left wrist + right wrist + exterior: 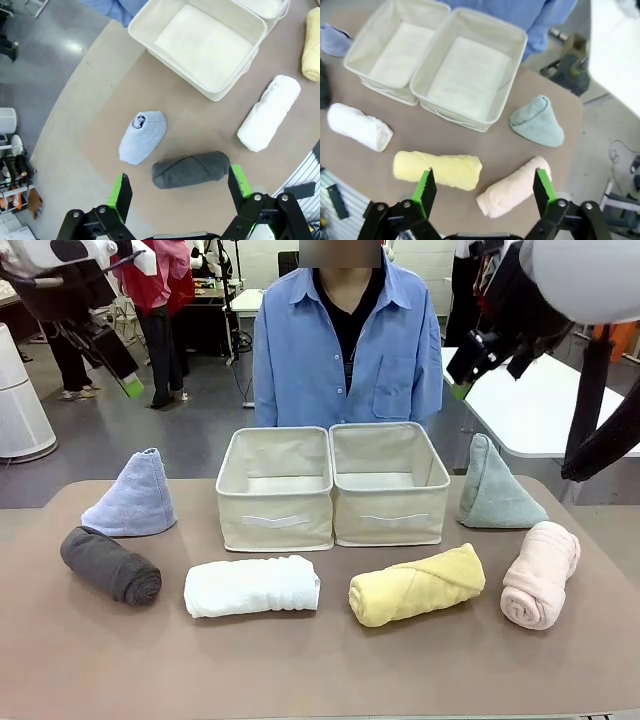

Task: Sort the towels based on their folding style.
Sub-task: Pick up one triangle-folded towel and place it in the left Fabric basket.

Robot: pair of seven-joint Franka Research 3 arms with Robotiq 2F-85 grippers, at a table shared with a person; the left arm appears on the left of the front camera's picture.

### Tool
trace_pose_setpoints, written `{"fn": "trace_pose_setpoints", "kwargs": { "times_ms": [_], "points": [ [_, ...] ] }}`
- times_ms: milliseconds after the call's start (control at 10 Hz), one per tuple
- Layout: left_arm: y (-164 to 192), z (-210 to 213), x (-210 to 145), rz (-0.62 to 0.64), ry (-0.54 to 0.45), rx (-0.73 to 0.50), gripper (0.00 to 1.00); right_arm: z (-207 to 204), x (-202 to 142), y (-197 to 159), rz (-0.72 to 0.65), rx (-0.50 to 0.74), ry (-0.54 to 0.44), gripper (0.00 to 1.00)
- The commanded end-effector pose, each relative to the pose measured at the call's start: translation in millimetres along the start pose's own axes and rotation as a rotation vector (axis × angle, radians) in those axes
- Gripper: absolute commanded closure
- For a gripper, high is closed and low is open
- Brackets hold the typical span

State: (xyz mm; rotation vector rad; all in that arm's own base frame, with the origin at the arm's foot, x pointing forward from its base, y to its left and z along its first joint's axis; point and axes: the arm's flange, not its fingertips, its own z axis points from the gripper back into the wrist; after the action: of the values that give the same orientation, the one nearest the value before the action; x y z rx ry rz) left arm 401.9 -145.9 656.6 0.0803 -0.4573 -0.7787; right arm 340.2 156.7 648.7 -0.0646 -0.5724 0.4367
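Six towels lie on the brown table (320,670). Rolled ones form the front row: dark grey (110,565) (191,170), white (252,586) (269,113) (359,126), yellow (416,584) (438,170) and pink (541,574) (514,187). A light blue cone (133,494) (143,137) stands at the back left, a pale grey-green cone (495,486) (538,122) at the back right. My left gripper (177,189) hangs open high above the dark grey roll. High over the yellow and pink rolls, my right gripper (484,189) is open too. Both hold nothing.
Two cream fabric boxes (274,488) (388,483) stand side by side at the table's middle back, both empty. A person in a blue shirt (345,345) stands right behind them. A white table (545,405) is off to the far right.
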Motion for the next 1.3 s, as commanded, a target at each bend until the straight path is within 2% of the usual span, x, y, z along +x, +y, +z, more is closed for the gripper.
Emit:
{"fn": "trace_pose_setpoints", "kwargs": {
  "times_ms": [0,600,700,900,1000,1200],
  "points": [
    [-1.6,-9.8,-1.8,0.005,0.007,-0.023,0.0,-17.1,-2.5,-7.9,-0.006,0.016,0.013,0.0],
    [-1.2,-9.3,-0.2,0.002,0.015,-0.013,0.0,-14.2,-0.4,-6.8,-0.012,0.01,0.029,0.0],
    [25.9,-12.3,-13.6,-0.165,-0.086,-0.267,0.0,-16.0,-5.1,-46.1,0.161,0.234,0.077,0.0],
    [97.5,-17.1,-40.6,-0.275,-0.288,-0.586,0.0,-21.7,-10.0,-138.9,0.252,0.565,0.004,0.0],
    [130.3,-23.1,-56.4,-0.284,-0.398,-0.717,0.0,-28.5,-16.2,-180.1,0.266,0.719,-0.045,0.0],
    [183.6,-38.1,-89.3,-0.266,-0.614,-0.848,0.0,-51.8,-36.4,-254.0,0.245,0.926,-0.166,0.0]
  ]
}}
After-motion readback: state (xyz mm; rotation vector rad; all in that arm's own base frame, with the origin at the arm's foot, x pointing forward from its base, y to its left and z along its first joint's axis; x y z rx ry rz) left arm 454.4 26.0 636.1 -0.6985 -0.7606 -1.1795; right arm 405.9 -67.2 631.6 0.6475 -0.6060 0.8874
